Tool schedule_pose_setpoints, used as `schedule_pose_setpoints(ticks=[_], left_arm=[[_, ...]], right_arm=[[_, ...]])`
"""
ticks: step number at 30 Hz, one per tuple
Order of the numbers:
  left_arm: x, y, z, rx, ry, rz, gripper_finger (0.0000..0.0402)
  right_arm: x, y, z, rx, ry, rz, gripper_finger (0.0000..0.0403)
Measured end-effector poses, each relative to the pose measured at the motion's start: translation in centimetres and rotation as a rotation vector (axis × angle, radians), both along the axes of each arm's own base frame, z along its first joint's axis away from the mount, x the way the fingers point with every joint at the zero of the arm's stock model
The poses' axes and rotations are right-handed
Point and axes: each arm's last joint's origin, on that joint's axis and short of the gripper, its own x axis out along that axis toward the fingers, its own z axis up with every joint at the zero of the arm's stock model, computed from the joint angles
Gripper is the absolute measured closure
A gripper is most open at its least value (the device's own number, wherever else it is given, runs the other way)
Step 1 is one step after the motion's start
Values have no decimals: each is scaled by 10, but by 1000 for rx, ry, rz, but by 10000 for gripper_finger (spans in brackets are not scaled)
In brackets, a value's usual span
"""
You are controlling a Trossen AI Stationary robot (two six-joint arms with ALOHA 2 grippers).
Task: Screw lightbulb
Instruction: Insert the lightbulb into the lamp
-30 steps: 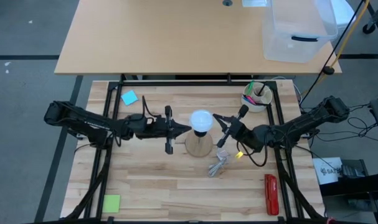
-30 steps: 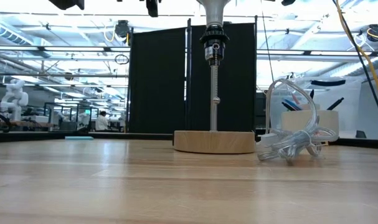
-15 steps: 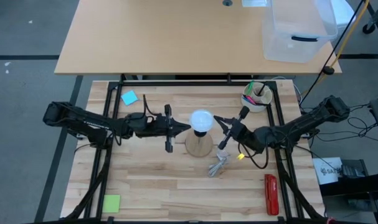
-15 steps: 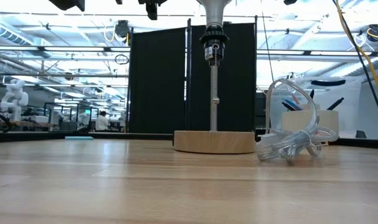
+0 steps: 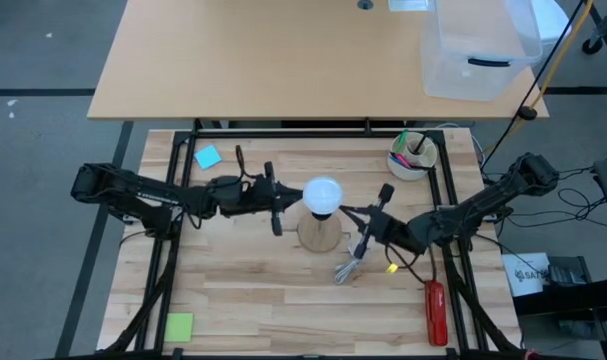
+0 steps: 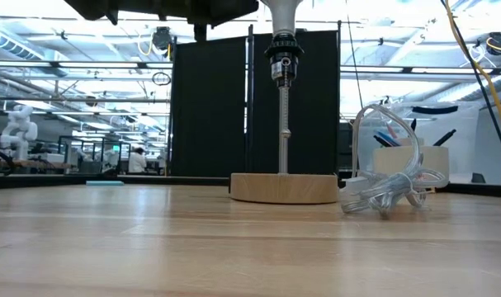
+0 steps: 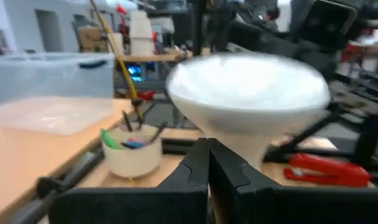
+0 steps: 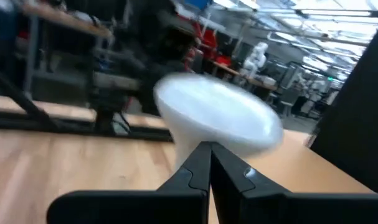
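The white lightbulb (image 5: 323, 194) stands globe up on a thin lamp rod (image 6: 283, 124) with a black socket (image 6: 283, 59). The rod rises from a round wooden base (image 6: 283, 188). My left gripper (image 5: 299, 201) is shut and points level at the bulb from the table's left. In the left wrist view its tips (image 7: 207, 144) stand right before the bulb's tapering neck (image 7: 254, 140). My right gripper (image 5: 345, 211) is also shut and points at the bulb from the right and slightly near side. Its tips (image 8: 207, 148) stand before the neck (image 8: 189, 146). My left gripper's shut fingertips (image 7: 200, 155) come level from the table's left at the bulb's neck; I cannot tell whether they touch it. My right gripper's shut fingertips (image 8: 201, 158) come level from the right-near side at the same neck (image 8: 187, 149); whether they touch does not show.
A bundle of clear cord (image 5: 351, 265) lies just near of the wooden base. A white cup of pens (image 5: 413, 156) stands far right and a red tool (image 5: 435, 311) lies near right. A blue note (image 5: 208, 157) and a green note (image 5: 179, 326) lie on the left. A clear bin (image 5: 478, 50) sits on the far table.
My left gripper has swung a little toward the table's far edge beside the bulb. My right gripper has swung toward the near edge, along the bulb's right side. Both stay shut. The bulb and lamp stand where they were.
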Motion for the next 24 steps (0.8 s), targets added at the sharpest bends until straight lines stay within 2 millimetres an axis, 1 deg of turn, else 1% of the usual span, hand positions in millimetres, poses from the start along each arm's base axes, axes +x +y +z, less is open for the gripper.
schedule_pose_setpoints(ticks=[3, 8, 13, 16, 24], left_arm=[[0, 3, 1, -13, -7, 1, 401], [0, 8, 1, -17, -4, 37, 401], [-2, 8, 3, -17, -13, 51, 401], [-5, 4, 7, -18, -30, 37, 401], [-14, -11, 19, 7, -66, -17, 401]], right_arm=[[-2, 2, 3, 6, -14, -3, 403], [-3, 6, 1, 2, 3, 1, 403], [-5, 9, 0, 0, 8, 4, 403], [-5, 9, -1, 0, 16, -5, 403], [-5, 3, -1, -4, 22, -107, 403]])
